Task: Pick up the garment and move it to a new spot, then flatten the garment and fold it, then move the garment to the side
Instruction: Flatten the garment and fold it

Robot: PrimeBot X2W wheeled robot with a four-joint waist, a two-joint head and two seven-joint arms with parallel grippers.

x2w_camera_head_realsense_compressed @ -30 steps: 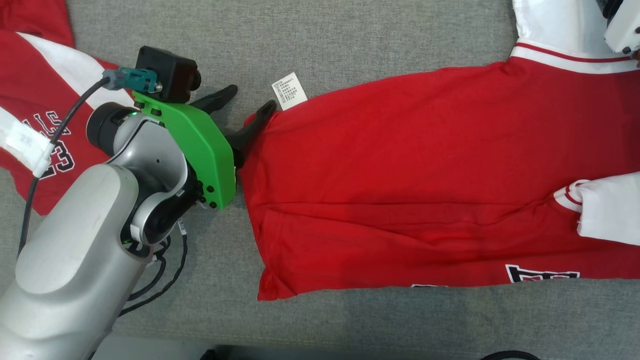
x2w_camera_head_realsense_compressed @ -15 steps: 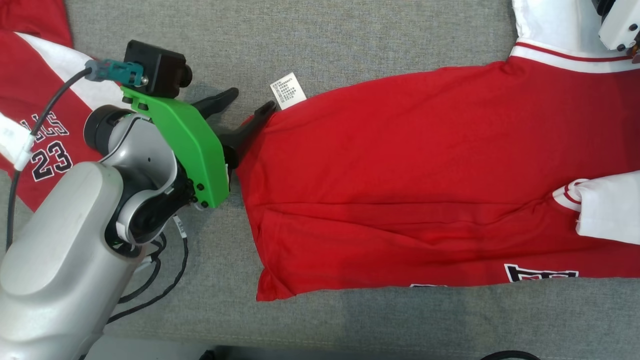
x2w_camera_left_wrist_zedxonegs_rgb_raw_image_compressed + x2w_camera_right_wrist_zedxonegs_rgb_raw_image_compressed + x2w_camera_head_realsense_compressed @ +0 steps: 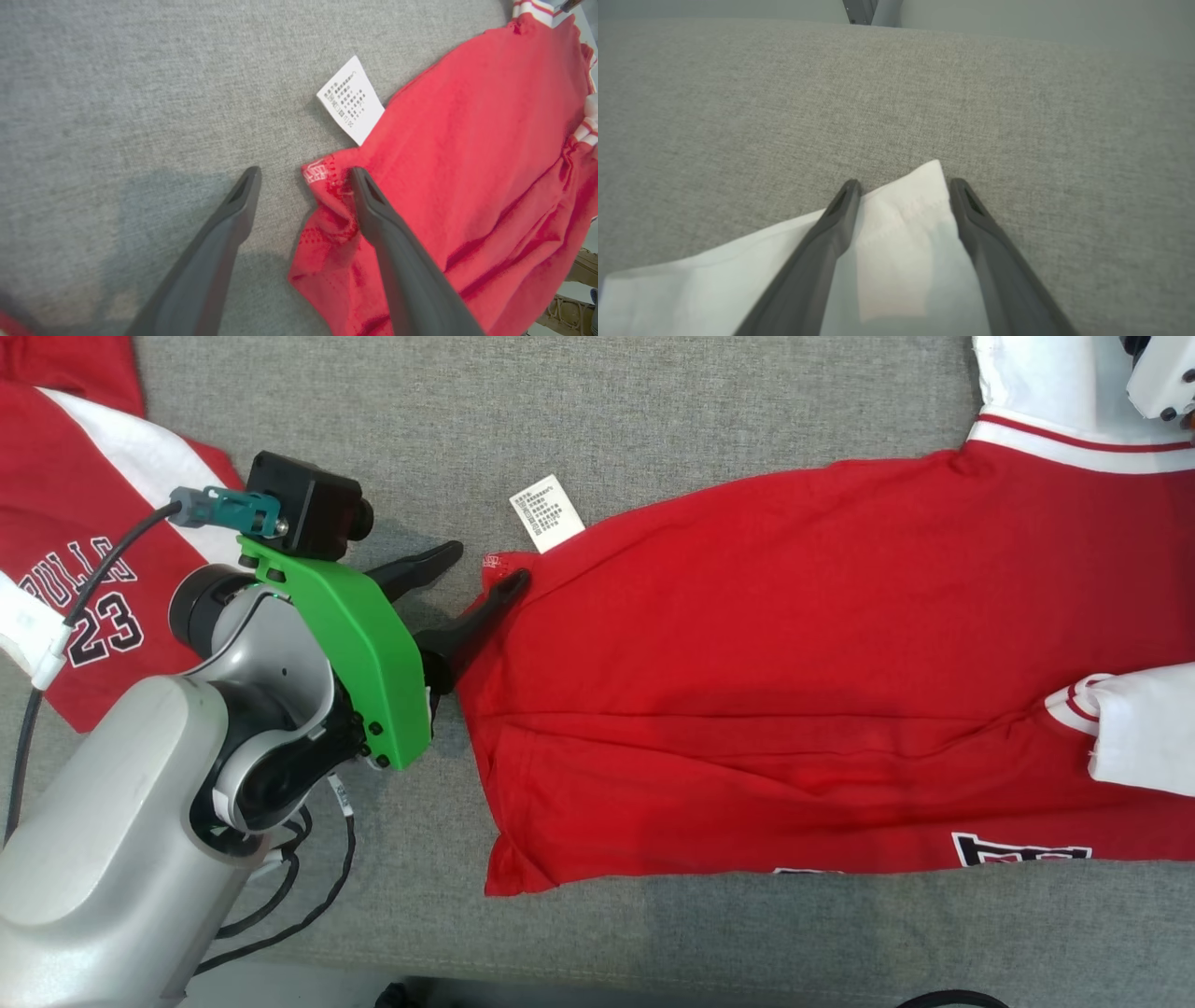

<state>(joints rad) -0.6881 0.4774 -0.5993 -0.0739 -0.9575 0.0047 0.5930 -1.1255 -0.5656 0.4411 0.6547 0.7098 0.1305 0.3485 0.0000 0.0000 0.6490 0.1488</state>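
Dark grey fingers of the left gripper (image 3: pixel 490 563) are spread wide and grasp nothing. In the left wrist view the left gripper (image 3: pixel 304 171) straddles the hem corner of the red garment (image 3: pixel 467 163): one finger lies over the red cloth just inside the corner, and the other is over the bare grey fabric surface (image 3: pixel 117 93) just beside it. A white care label (image 3: pixel 351 100) pokes out from under the hem, a little beyond the fingertips.

From that corner the red garment (image 3: pixel 794 663) lies spread across the grey fabric surface (image 3: pixel 560 411) toward the robot's right, mostly flat, with a long crease along its lower part. White sleeves show at its far right end, and black lettering shows at its near edge.

In the right wrist view the right gripper (image 3: pixel 903 182) is also released, its fingers apart on either side of the tip of a white sleeve (image 3: pixel 896 261). Whether they touch the sleeve cannot be told.

Behind the left arm, at the robot's left, lies a second red and white jersey (image 3: pixel 56 523) with the number 23, well apart from the red garment.
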